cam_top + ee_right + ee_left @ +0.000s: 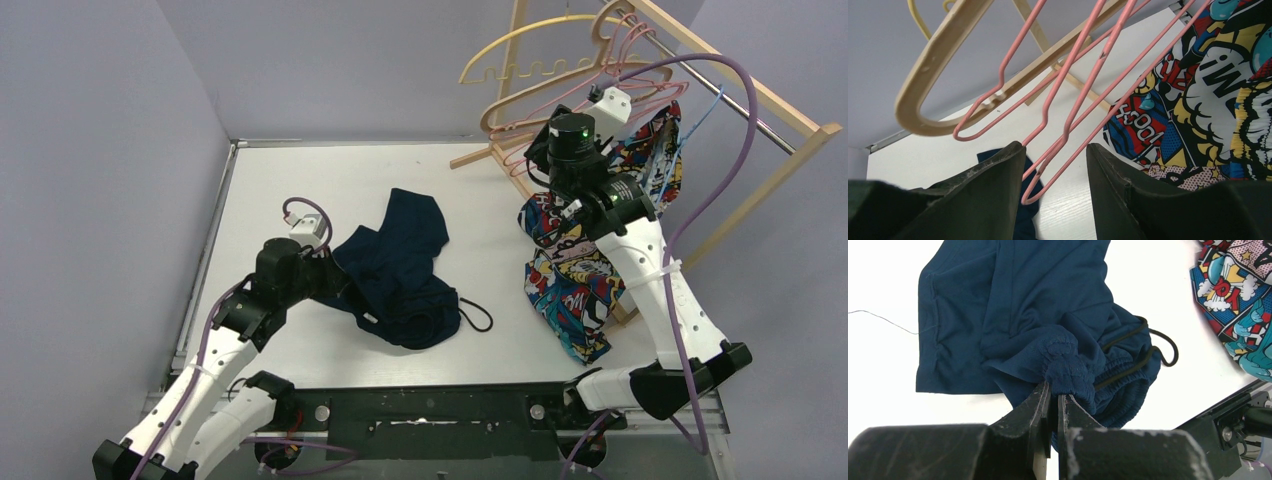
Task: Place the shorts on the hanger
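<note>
The navy shorts (1023,315) lay crumpled, bunched waistband pinched by the left gripper (1053,396). The thin pink hanger (1045,161) hung with one corner between the parted fingers of the right gripper (1055,149).

The table (300,190) presents a white, flat surface. Near its centre lie dark navy shorts (400,265), rumpled, with one leg spread toward the far side and the gathered waistband bunched at the near end; a loop of black drawstring (480,318) rests on the bare surface just right of the waistband, and a thin loose thread (883,320) trails from the leg hem. To the right, apart from the shorts, a comic-print garment (572,300) reaches down to the surface, and the foot of a light wooden rack (478,157) stands at the far right.
</note>
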`<action>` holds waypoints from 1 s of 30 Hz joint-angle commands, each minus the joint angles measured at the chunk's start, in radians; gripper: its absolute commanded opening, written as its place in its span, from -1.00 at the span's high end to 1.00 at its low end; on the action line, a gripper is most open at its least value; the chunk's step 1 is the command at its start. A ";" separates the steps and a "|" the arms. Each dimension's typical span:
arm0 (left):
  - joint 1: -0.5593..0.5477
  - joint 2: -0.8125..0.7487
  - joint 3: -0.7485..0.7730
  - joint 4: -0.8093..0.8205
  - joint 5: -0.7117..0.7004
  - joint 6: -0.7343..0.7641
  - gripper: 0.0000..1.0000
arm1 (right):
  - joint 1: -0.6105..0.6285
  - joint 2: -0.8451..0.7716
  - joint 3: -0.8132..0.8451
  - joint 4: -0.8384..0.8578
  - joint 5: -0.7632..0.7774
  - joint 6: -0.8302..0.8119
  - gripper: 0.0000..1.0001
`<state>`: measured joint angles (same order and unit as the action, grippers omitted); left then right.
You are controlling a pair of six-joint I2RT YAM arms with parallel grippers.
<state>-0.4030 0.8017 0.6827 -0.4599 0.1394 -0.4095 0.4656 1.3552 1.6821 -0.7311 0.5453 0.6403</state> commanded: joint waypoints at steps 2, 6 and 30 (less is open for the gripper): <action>0.003 -0.038 0.005 0.063 -0.004 0.006 1.00 | -0.038 0.022 -0.017 0.092 -0.063 0.018 0.06; 0.003 -0.046 0.005 0.060 -0.010 0.005 1.00 | -0.054 0.030 -0.034 0.110 -0.068 0.013 0.07; 0.002 -0.041 0.003 0.065 -0.003 0.005 1.00 | -0.092 0.031 -0.005 0.051 0.242 -0.175 0.39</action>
<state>-0.4030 0.7681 0.6762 -0.4595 0.1310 -0.4095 0.3775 1.3876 1.6222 -0.6933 0.6731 0.5201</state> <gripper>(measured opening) 0.036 0.310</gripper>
